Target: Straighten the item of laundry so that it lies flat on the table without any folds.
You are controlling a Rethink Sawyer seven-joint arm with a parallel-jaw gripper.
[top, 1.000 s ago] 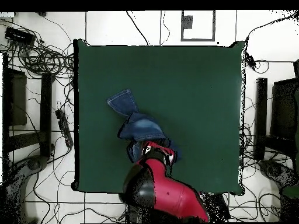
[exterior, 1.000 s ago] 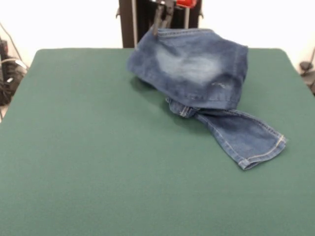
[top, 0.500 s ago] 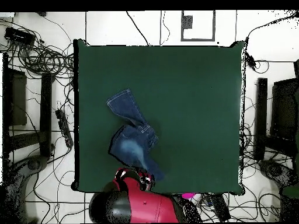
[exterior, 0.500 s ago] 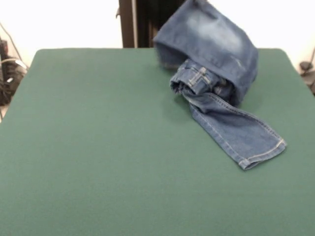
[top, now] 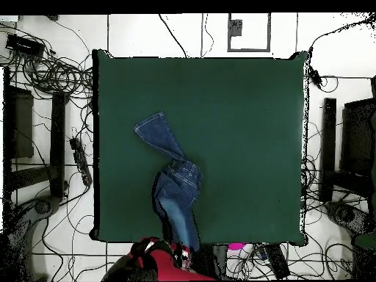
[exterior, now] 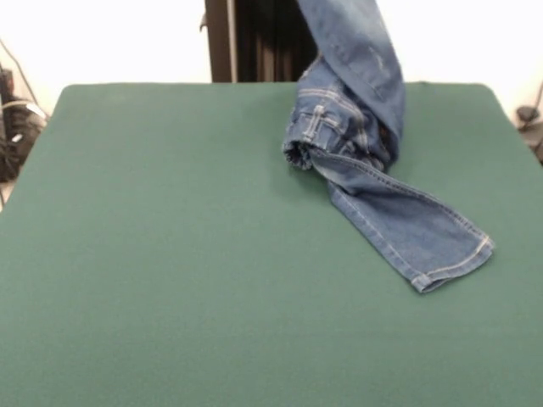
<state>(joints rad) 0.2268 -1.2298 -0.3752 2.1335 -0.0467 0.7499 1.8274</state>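
Observation:
The item of laundry, a pair of blue denim jeans (exterior: 365,144), hangs up past the top edge of the front view. Its waistband is bunched just above the green table (exterior: 170,254), and one leg (exterior: 424,237) lies flat on the cloth, running toward the near right. From overhead the jeans (top: 175,198) stretch from the table (top: 250,132) to its bottom edge. There my gripper (top: 182,252), at the end of the red arm (top: 150,264), is shut on the raised end. Its fingers are hidden by the denim and the arm.
Tangled cables (top: 51,70) lie on the floor beside the table's left edge in the overhead view. Black stands (top: 328,147) flank its right side. A small pink object (top: 235,247) sits just off the table's bottom edge.
The gripper has drawn back toward the robot's side of the table and risen, pulling the jeans' upper part up and out of its heap. The leg on the table has stayed put.

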